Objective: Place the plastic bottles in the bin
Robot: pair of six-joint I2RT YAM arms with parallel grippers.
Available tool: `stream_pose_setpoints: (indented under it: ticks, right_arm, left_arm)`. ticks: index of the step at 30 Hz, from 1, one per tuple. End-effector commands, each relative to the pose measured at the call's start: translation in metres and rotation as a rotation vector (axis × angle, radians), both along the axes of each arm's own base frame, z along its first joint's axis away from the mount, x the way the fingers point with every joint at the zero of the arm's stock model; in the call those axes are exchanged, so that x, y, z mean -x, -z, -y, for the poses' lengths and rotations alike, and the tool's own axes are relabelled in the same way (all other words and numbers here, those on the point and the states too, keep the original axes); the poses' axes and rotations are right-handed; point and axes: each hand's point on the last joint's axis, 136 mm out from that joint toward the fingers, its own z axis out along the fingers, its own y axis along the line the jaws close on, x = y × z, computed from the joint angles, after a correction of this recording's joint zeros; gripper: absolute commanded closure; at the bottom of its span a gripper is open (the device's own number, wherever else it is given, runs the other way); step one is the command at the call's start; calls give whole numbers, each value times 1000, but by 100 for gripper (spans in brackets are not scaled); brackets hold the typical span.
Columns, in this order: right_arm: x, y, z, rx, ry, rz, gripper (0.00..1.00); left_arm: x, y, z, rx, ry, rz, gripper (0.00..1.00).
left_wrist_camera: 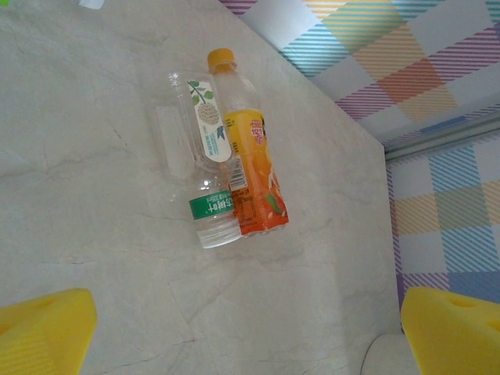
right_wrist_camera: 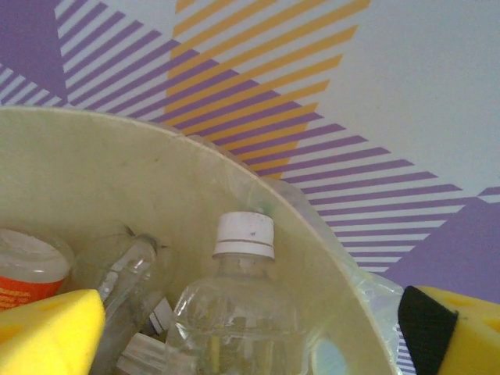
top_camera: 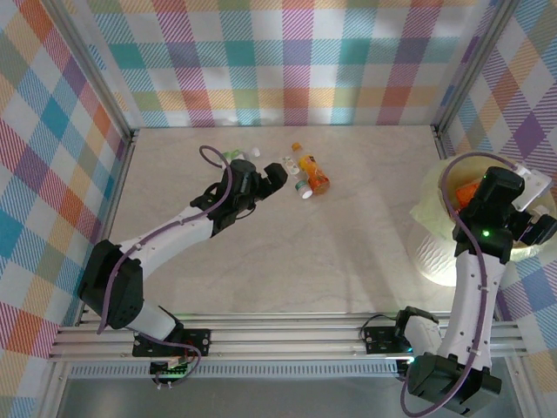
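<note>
Two plastic bottles lie side by side on the table: an orange-labelled one with an orange cap (left_wrist_camera: 251,176) (top_camera: 313,174) and a clear one with a green label (left_wrist_camera: 205,176) (top_camera: 296,174). My left gripper (left_wrist_camera: 250,336) (top_camera: 277,177) hovers open just short of them, nothing between its yellow fingers (left_wrist_camera: 43,332). The pale yellow-green bin (top_camera: 435,252) (right_wrist_camera: 117,164) stands at the right. My right gripper (right_wrist_camera: 250,336) (top_camera: 522,218) hangs open over it. A clear white-capped bottle (right_wrist_camera: 244,234) lies inside between the spread fingers, untouched. More bottles lie beside it, one orange-labelled (right_wrist_camera: 23,277).
Another bottle, with a green label and white cap, lies on the table behind the left gripper. Checked walls with metal posts enclose the table on three sides. The bin stands close to the right wall, with a clear plastic liner (right_wrist_camera: 375,289) over its rim.
</note>
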Motion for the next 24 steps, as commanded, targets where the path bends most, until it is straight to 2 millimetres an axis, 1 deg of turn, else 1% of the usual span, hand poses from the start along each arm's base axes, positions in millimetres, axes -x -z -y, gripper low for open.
stream_pose_setpoints:
  ticks: [1,4,9,14,15,17,24]
  right_arm:
    - [0,-23,-6,-13,-37,81,0]
    - [-11,-22,-20,-77,-143,119,0]
    - [-42,-22,-61,-228,-422,178,0]
    - [-57,-26,-84,-337,-536,213,0]
    - [-59,-28,-88,-349,-560,225,0]
    - [-64,-34,-103,-382,-642,257,0]
    - [-77,-62,-170,-540,-977,369,0]
  left_arm:
    - [-2,-9,5,-11,15,20,0]
    - [-2,-6,4,-15,11,18,0]
    - [-1,-3,-3,-30,-16,18,0]
    - [1,-2,-11,-48,-41,19,0]
    - [1,-2,-11,-50,-41,21,0]
    - [2,-2,-11,-61,-34,25,0]
    - [-1,-4,-13,-82,-36,39,0]
